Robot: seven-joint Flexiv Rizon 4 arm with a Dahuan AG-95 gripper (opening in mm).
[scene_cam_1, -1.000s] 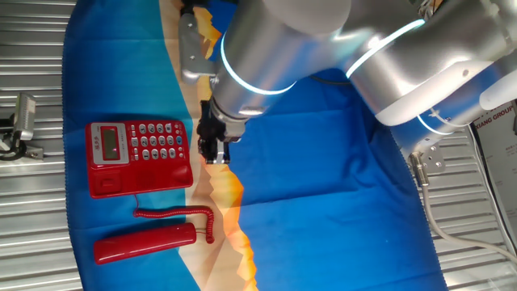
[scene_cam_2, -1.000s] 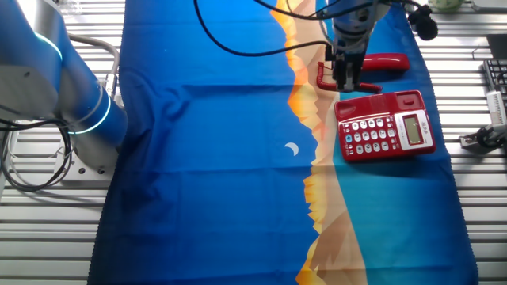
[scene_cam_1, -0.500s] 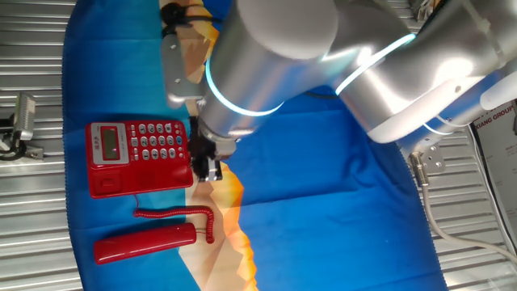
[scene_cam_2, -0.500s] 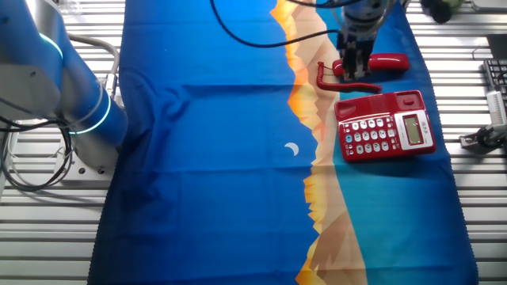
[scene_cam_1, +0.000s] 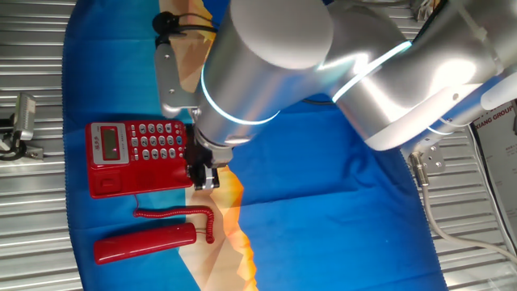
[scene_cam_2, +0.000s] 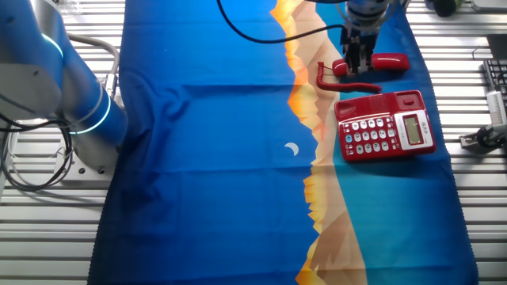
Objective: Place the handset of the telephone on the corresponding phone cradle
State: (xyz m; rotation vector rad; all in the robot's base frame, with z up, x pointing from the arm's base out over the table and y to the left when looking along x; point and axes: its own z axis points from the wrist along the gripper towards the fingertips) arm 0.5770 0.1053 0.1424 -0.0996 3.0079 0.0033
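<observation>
We note the telephone [scene_cam_1: 139, 158] lying flat on a blue cloth [scene_cam_1: 339, 202] with an orange-and-tan mountain print, keypad and small screen facing up. Its phone cradle [scene_cam_1: 137, 183] is the plain red strip along the edge nearest the handset, and nothing sits in it.

The handset [scene_cam_1: 145, 242] lies on the cloth just beside the base, parallel to it and apart from it. Its coiled cord [scene_cam_1: 182, 214] runs between the two and hooks round the handset's end.

In the other fixed view we see the same layout from the opposite side: telephone [scene_cam_2: 386, 127], handset [scene_cam_2: 372, 63] beyond it, cord [scene_cam_2: 341, 81] in the gap, cradle [scene_cam_2: 380, 100] bare.

The gripper [scene_cam_1: 204, 175] hangs off the base's keypad-side corner in one fixed view. In the other fixed view the gripper [scene_cam_2: 358, 57] points down right at the handset's cord end, fingers dark and close together. They neither touch nor clasp the handset; the jaws, well above the cloth, look narrow, but we cannot tell their state for sure.
</observation>
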